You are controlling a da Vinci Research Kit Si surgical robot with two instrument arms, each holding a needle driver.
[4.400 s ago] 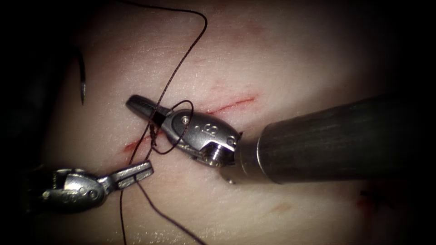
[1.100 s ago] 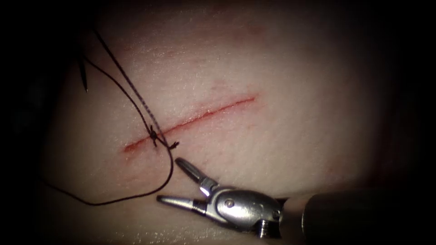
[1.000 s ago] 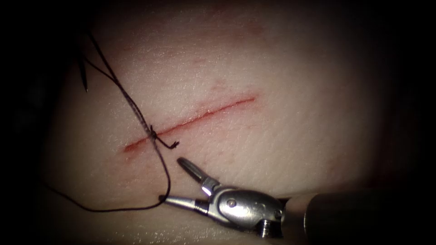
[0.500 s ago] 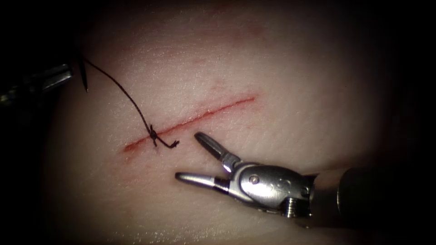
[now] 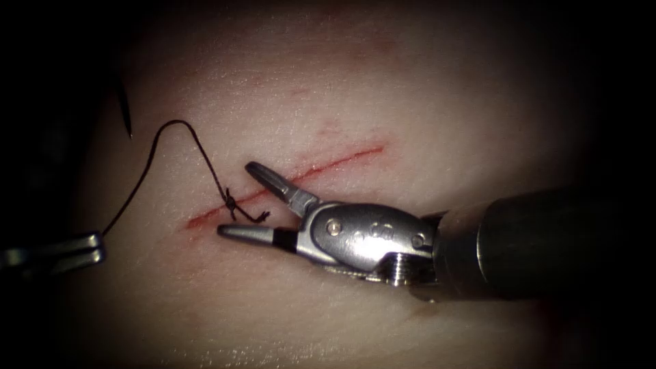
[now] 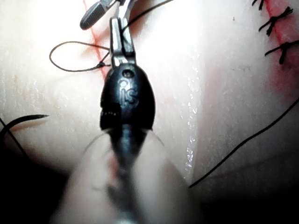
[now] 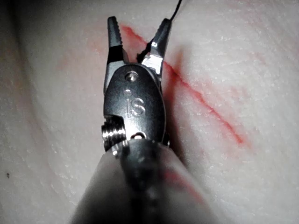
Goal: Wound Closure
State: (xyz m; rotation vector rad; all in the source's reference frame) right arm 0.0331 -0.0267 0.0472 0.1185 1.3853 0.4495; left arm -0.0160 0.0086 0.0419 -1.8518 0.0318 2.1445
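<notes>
The right arm's steel two-jawed tool (image 5: 236, 201) is lying across the thin slanting cut (image 5: 342, 160), its spread jaws flanking the small thread knot (image 5: 230, 201); the curved needle (image 5: 125, 109) is lying far left.

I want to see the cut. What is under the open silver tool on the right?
Under the right tool, fingers spread, lie the cut and the knot's short thread tail. The tissue beneath its body is covered.

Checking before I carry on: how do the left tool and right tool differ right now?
The left tool, left of the cut, is shut on the thread; the right tool is open, empty, straddling the knot's short tail. Neither holds the needle, which lies on the tissue.
</notes>
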